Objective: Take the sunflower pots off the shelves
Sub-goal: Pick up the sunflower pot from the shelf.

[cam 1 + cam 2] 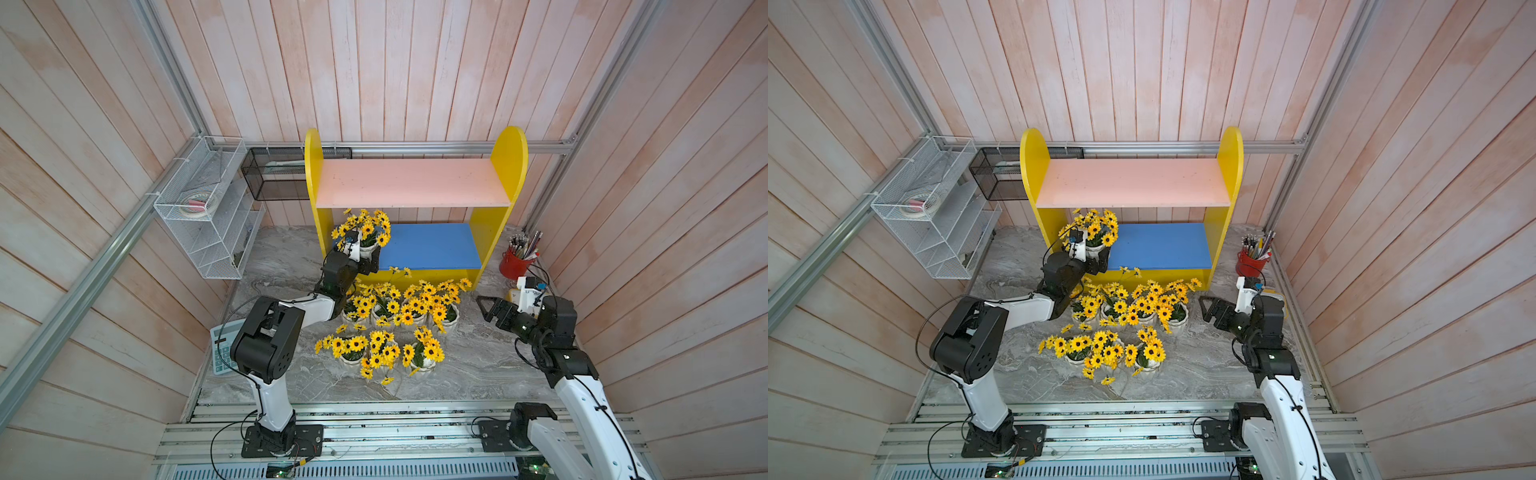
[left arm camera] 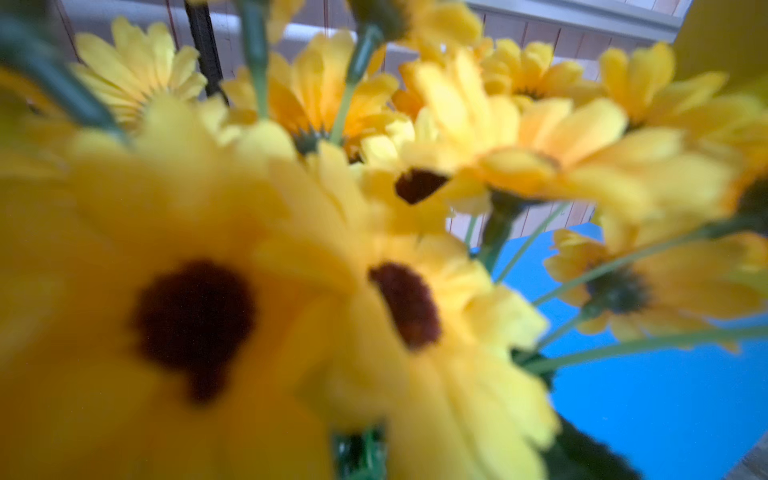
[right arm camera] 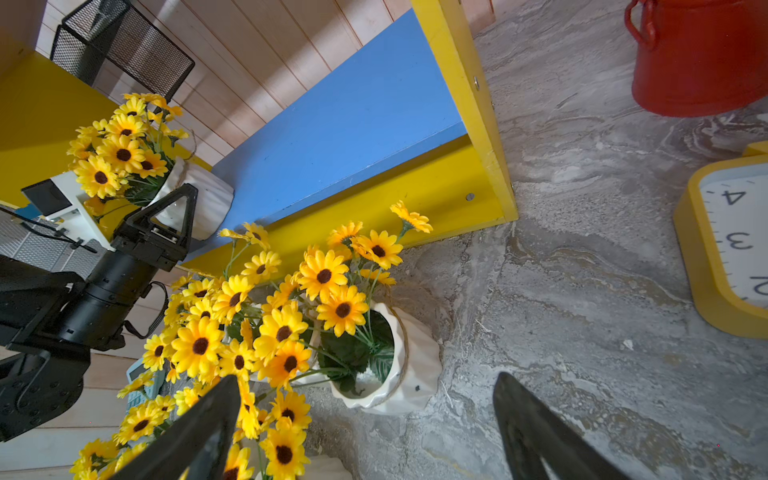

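Nearly finished, by the look of it: the shelves (image 1: 509, 166) are almost cleared. The pink board (image 1: 411, 183) is bare, and the blue board (image 1: 432, 245) carries just one pot (image 3: 208, 195), standing upright at its left end. The left hand (image 1: 365, 259) is right at that pot, one finger lying against its ribbed side. The other finger is hidden, and the left wrist view is all blurred petals, so I cannot tell whether it has the pot clamped or is only set around it. The right hand (image 1: 485, 308) hangs spread wide and empty over the right of the tabletop (image 1: 490, 365), just beside the nearest of the pots (image 1: 415, 320) already down. What is left, I would judge, is to bring that one pot down with the rest. Counting: one pot on the shelves and seven on the tabletop, as best I can make out. There are four in a row close against the front of the shelves and three nearer, the middle one mostly buried in blooms, which makes eight in all. Also here are two arms, one red cup (image 1: 513, 264) of pencils, one clock (image 3: 727, 241), one calculator (image 1: 220, 349), one wire rack (image 1: 203, 216) and one mesh basket (image 1: 274, 174).
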`<state>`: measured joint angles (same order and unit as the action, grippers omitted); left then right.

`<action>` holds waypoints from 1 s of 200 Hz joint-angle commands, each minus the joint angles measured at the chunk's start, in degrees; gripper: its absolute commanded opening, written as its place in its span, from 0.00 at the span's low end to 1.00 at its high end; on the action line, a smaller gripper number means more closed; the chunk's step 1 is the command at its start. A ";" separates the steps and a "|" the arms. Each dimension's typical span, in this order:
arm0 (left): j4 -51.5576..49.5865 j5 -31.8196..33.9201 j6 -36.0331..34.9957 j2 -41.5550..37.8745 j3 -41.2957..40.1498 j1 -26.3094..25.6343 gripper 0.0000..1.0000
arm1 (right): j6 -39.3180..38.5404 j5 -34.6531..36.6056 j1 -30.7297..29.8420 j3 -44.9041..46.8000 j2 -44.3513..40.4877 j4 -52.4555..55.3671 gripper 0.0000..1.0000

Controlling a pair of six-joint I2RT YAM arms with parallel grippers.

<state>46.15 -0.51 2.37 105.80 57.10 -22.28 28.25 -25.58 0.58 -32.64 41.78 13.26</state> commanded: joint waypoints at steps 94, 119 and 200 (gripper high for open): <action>1.49 1.13 1.58 4.95 5.80 0.31 1.00 | -0.59 0.08 0.25 0.44 -0.82 -0.99 0.95; 1.71 0.33 1.58 5.52 6.77 0.48 0.95 | -0.50 -0.18 0.30 0.73 -0.69 -1.22 0.95; 0.86 -2.63 1.58 0.87 3.67 0.56 0.00 | -0.13 0.01 0.23 -0.30 0.21 -1.65 0.89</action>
<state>47.42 -1.23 3.25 109.97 62.08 -21.87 28.23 -25.58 0.58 -32.49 41.67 12.91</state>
